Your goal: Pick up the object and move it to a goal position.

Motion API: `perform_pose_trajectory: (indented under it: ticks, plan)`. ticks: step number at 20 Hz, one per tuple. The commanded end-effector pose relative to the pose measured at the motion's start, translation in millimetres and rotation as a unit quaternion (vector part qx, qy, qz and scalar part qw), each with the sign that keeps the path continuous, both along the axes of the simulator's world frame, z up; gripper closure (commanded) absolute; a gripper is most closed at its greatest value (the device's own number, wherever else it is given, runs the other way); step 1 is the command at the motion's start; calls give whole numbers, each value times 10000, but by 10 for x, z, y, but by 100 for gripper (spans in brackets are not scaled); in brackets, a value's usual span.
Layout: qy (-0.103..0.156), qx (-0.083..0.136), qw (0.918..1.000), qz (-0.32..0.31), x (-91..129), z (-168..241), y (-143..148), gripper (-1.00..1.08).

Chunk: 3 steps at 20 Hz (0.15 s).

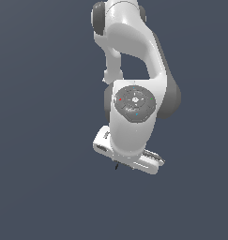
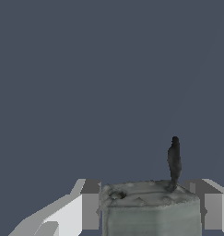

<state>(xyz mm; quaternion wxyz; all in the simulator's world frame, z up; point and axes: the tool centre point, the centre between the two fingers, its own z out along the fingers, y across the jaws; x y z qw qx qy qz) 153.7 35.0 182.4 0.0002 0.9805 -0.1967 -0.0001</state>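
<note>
Hanging over plain dark ground in the exterior view, the arm [image 1: 134,93] hides most of its gripper [image 1: 127,161]; only a thin black stem pokes out beneath; no containers show anywhere. Closer up, the wrist view has the object [image 2: 150,209] clamped between both fingers [image 2: 88,205], probably lifted for carrying toward the goal.

The arm [image 1: 134,117] looked like smooth, glossy white plastic with matt grey joints. The object [image 2: 150,209] had a mottled, rough grey-green surface and a matt black stem [image 2: 173,159].
</note>
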Motion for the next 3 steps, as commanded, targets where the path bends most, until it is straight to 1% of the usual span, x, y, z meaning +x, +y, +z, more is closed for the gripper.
perform_pose_trajectory:
  ticks: [1,3]
  plan:
    - [0,0,10000,0,14,25,0,108]
    - [0,0,10000,0,16,29,0,108]
